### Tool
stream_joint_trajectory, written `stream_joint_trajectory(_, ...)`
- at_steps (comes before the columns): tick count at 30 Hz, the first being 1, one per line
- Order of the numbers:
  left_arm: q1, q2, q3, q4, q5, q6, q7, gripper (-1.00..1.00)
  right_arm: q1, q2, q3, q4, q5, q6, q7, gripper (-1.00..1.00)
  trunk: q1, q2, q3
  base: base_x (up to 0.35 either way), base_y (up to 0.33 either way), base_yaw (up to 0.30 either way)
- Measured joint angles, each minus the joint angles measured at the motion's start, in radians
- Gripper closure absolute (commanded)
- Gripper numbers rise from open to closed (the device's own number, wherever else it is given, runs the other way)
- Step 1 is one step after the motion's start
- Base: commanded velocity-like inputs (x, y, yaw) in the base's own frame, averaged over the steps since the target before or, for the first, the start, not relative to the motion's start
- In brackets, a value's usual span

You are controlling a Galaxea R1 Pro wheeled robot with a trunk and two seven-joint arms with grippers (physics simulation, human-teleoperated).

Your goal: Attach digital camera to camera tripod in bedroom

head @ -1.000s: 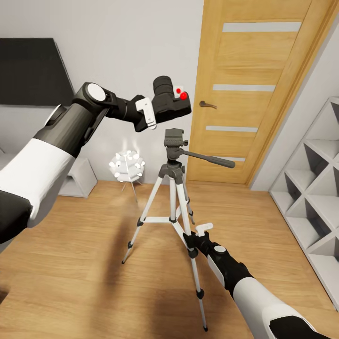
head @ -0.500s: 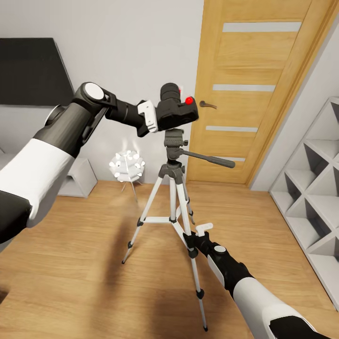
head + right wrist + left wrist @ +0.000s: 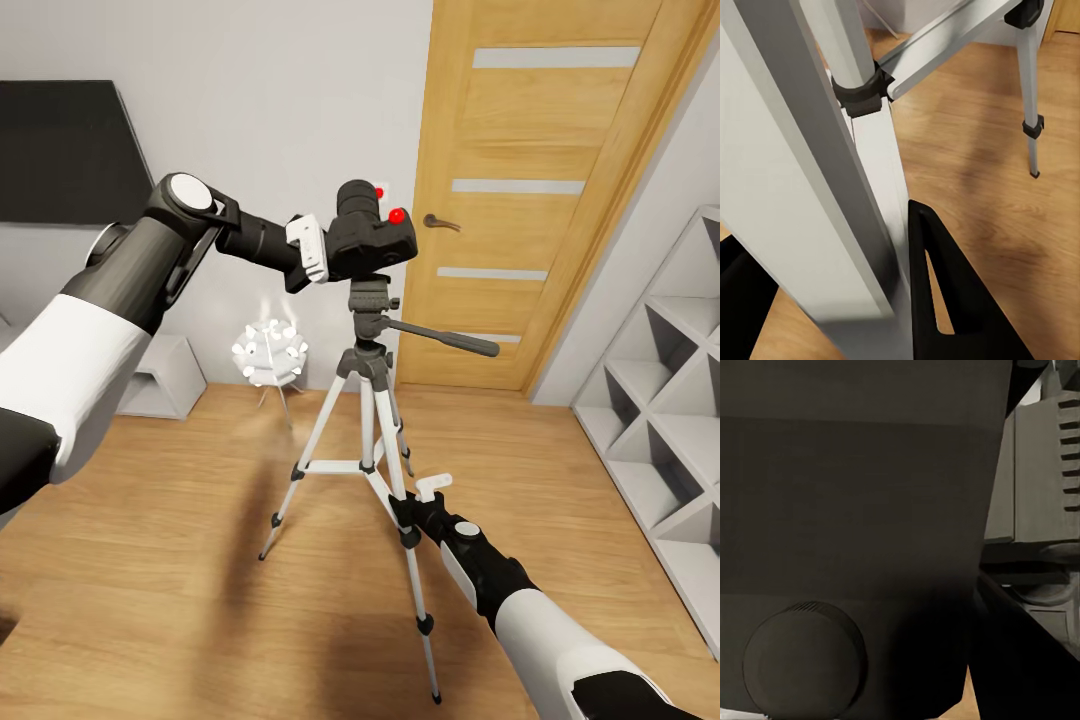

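The matte-black digital camera point(image 3: 372, 240), red dot on top, is held tilted just over the dark grey head point(image 3: 368, 300) of the camera tripod point(image 3: 372, 400). My left gripper point(image 3: 322, 250) is shut on the camera's left side. In the left wrist view the camera's dark body point(image 3: 855, 510) is very close, with the grey tripod head point(image 3: 1042, 495) beside it. My right gripper point(image 3: 408, 508) is shut on the tripod's front silver leg point(image 3: 832, 225), low down, with a black finger point(image 3: 945, 300) against the leg. The pan handle point(image 3: 445, 338) points right.
The oak door point(image 3: 530, 200) with frosted strips stands behind the tripod. A black wall TV point(image 3: 60, 150) hangs at the left. A small white spiky lamp point(image 3: 268, 352) stands by the wall, and white cube shelves point(image 3: 670, 400) line the right. Wood floor lies all round.
My left arm has brought the camera down from a tilted pose above the tripod to just over the head, still tilted. The right arm and tripod have stayed still.
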Motion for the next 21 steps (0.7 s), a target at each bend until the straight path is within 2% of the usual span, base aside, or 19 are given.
stream_joint_trajectory(4,0.000,0.000,0.000,-0.004,0.004,0.021,0.000,1.00,0.000,0.000,0.000,0.000,0.000,0.000,0.000,1.00,0.000,0.000,0.000,0.000,0.000,0.000)
stream_joint_trajectory(13,0.000,0.002,-0.001,-0.008,0.027,0.132,0.007,1.00,0.000,0.000,0.001,0.000,-0.001,0.000,0.000,1.00,0.000,0.000,0.000,0.000,0.000,0.000)
stream_joint_trajectory(21,0.000,0.009,-0.003,-0.007,0.029,0.145,0.003,1.00,0.000,0.000,0.001,0.000,-0.001,0.000,0.000,1.00,0.000,0.000,0.000,0.000,0.000,0.000)
